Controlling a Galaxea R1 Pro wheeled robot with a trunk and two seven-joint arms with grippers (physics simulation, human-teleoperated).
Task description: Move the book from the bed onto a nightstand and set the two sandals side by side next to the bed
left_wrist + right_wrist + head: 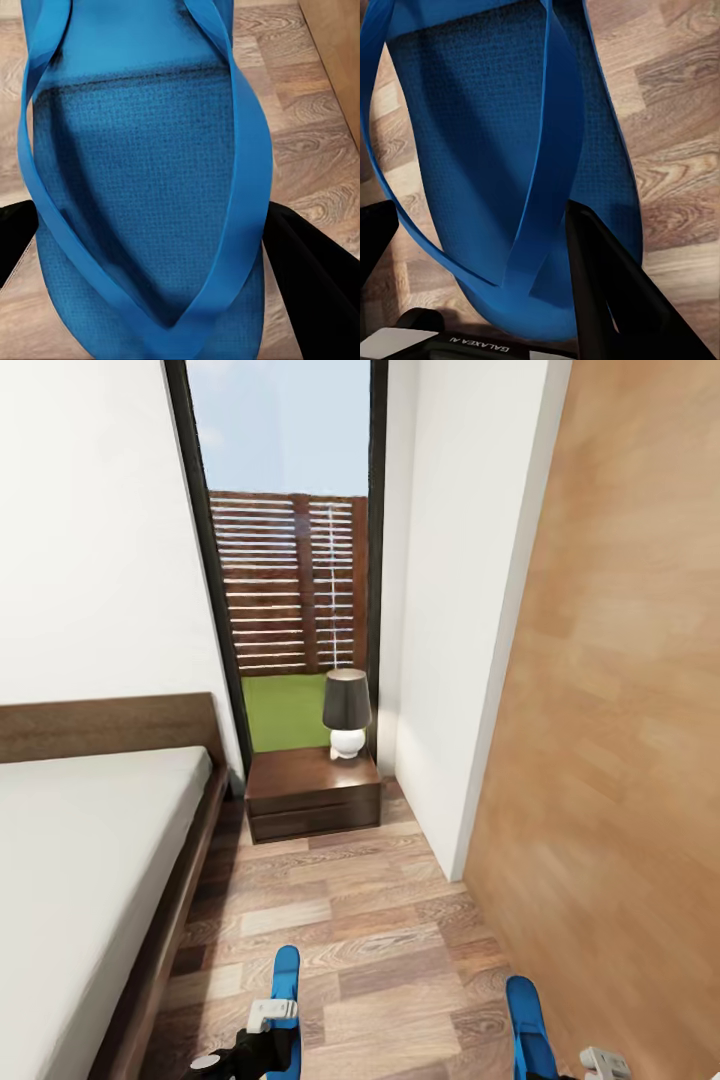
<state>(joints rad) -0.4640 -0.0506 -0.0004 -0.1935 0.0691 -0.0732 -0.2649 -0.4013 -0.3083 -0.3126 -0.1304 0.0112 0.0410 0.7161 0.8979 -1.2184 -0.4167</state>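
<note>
Two bright blue flat flip-flop sandals showed at the bottom of the head view, one at the left gripper (262, 1028) and one (527, 1028) by the right gripper (600, 1065), both above the wood-plank floor (370, 940); in the left wrist view the left sandal (142, 187) lay between the two black fingers (311, 277), which stood spread to either side of its sole, pinching it at the edges; in the right wrist view the right sandal (502, 150) sat across the gripper, one black finger (607, 292) over the sole beside the thong strap, the other at its far edge, clamped on it; the low bed with pale grey mattress (80, 860) ran along the left; ahead, a glossy dark brown two-drawer nightstand (312, 795) carried a dark-shaded lamp (346, 712) before the tall dark-framed glass door (290, 560).
</note>
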